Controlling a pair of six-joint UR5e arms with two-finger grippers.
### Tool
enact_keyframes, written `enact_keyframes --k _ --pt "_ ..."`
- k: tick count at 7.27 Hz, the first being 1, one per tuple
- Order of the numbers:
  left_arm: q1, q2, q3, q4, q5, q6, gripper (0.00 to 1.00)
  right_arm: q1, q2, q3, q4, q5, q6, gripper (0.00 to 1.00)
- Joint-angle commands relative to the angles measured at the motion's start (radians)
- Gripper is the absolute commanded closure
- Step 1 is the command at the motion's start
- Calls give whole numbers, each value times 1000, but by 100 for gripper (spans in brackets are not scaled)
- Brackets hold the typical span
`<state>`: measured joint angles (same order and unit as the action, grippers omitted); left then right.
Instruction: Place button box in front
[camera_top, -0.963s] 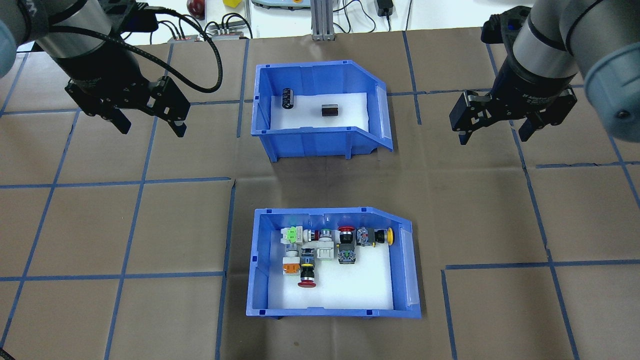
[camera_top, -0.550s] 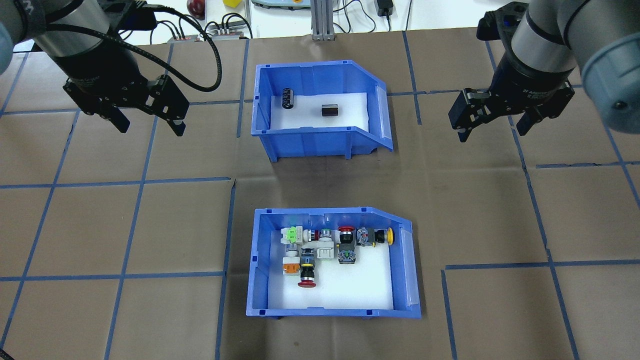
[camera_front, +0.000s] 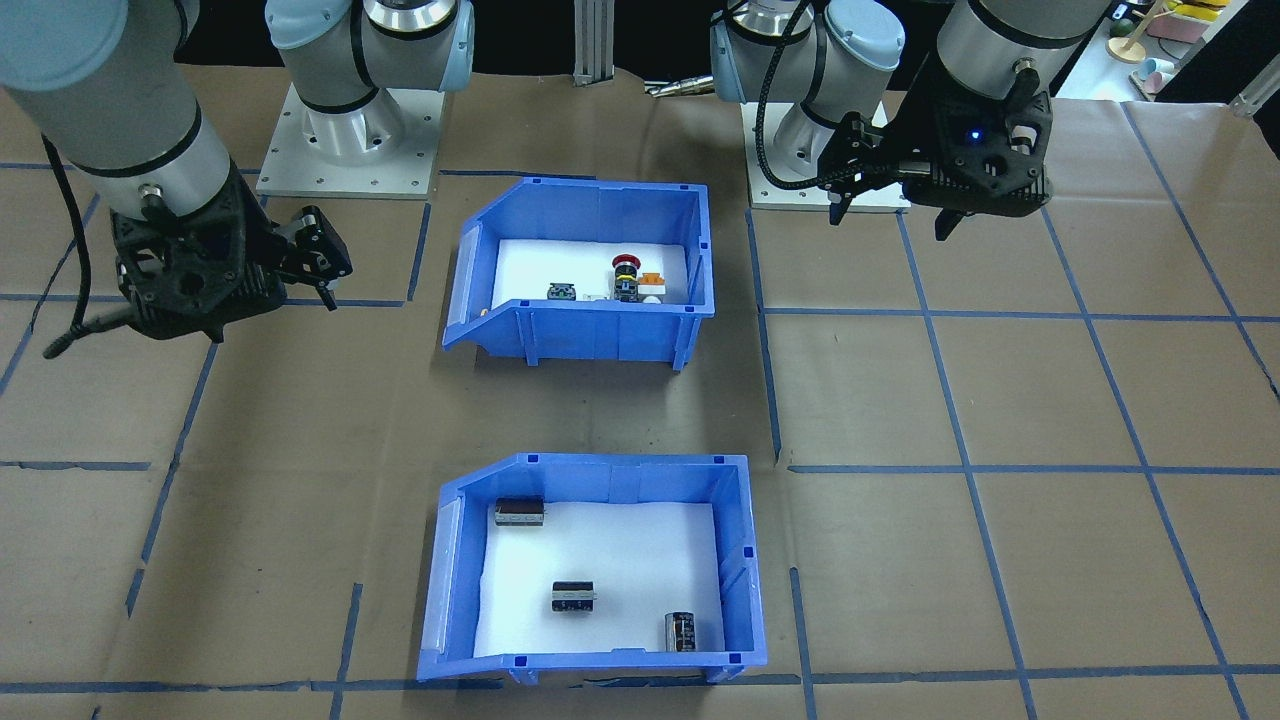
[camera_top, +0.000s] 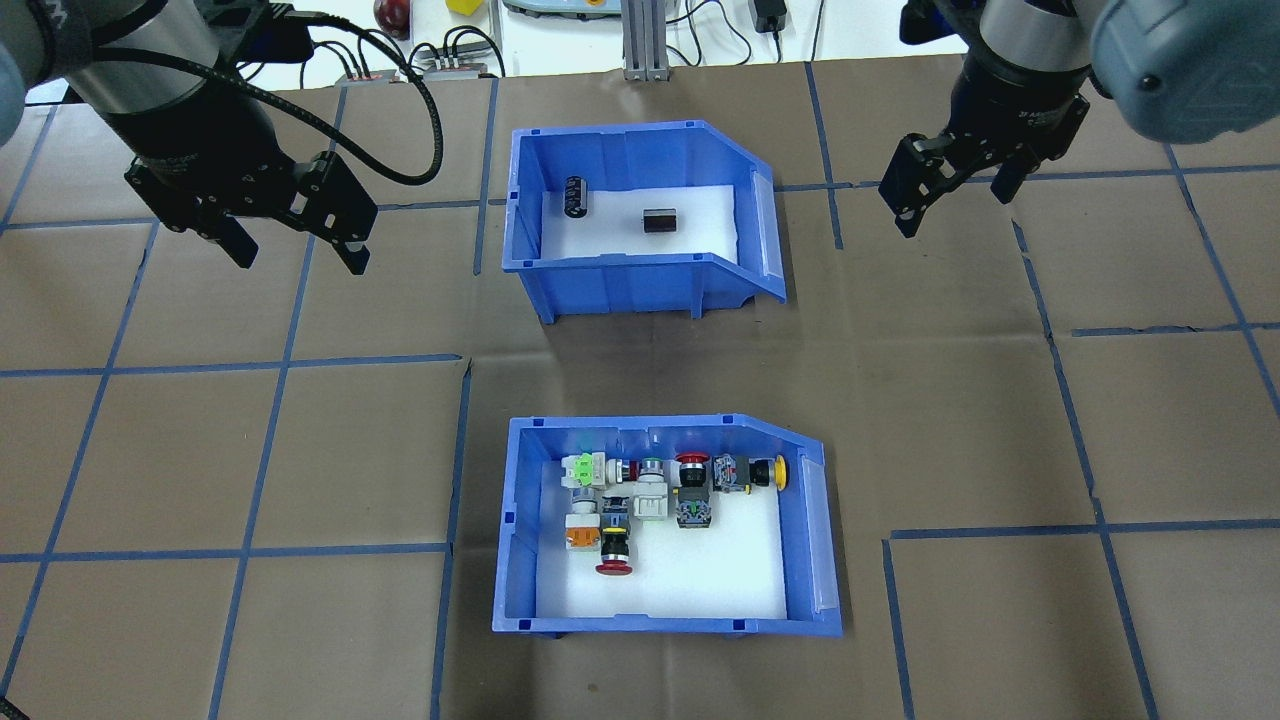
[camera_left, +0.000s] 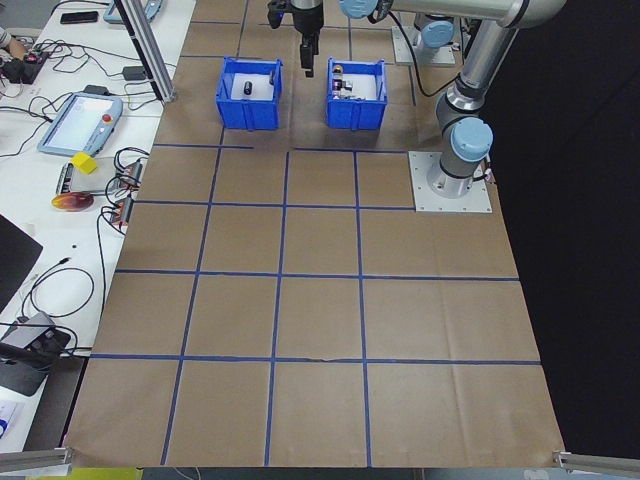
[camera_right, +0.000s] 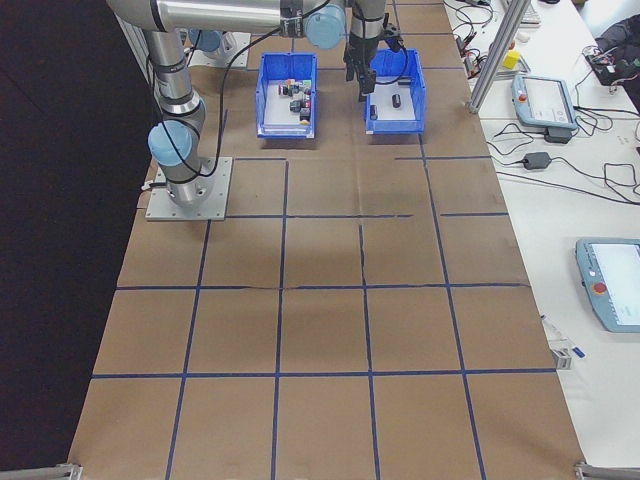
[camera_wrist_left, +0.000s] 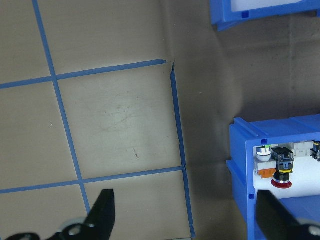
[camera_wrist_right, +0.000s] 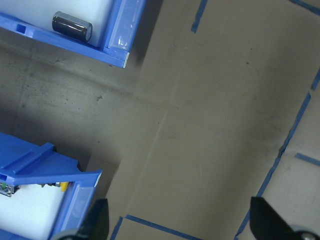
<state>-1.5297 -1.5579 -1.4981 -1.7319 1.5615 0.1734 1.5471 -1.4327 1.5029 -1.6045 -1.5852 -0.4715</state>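
Brown paper marked with a grid of blue tape covers the table. Beyond it stands a white bench strewn with cables, and a metal post rises beside it.

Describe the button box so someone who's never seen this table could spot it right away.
On the brown paper-covered table with its blue tape grid, two blue plastic bins sit mid-table, one behind the other. The button box is the one nearer the robot's bases. Its white floor holds a cluster of small push-buttons, including a red mushroom-headed one, while the other blue bin holds only dark cylinders.
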Motion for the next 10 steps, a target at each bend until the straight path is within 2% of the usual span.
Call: enact_keyframes --k 1,2,4,5,6,7,8,9,10 --pt "3 -2 15 3 2 0 1 14 49 -18 -43 13 -259 0" --pt "5 4 15 11 17 -2 1 39 60 -21 -46 20 -347 0" --pt "2 9 -33 40 6 -123 1 62 95 -33 -46 37 -587 0" --pt "-6 39 -43 35 3 -265 2 79 106 -55 -46 42 -605 0" --pt "-6 54 -77 38 -26 -439 2 108 130 -78 -48 42 -704 0" --pt "-7 91 -173 41 -113 -641 2 149 156 -98 -58 47 -720 0" --pt "-9 146 -289 107 -127 -752 2 216 185 -111 -67 76 -716 0" --pt "-9 224 -398 156 -139 -935 2 275 210 -118 -121 76 -719 0" --pt "-9 317 -518 155 -238 -1142 1 325 240 -116 -182 76 -719 0"
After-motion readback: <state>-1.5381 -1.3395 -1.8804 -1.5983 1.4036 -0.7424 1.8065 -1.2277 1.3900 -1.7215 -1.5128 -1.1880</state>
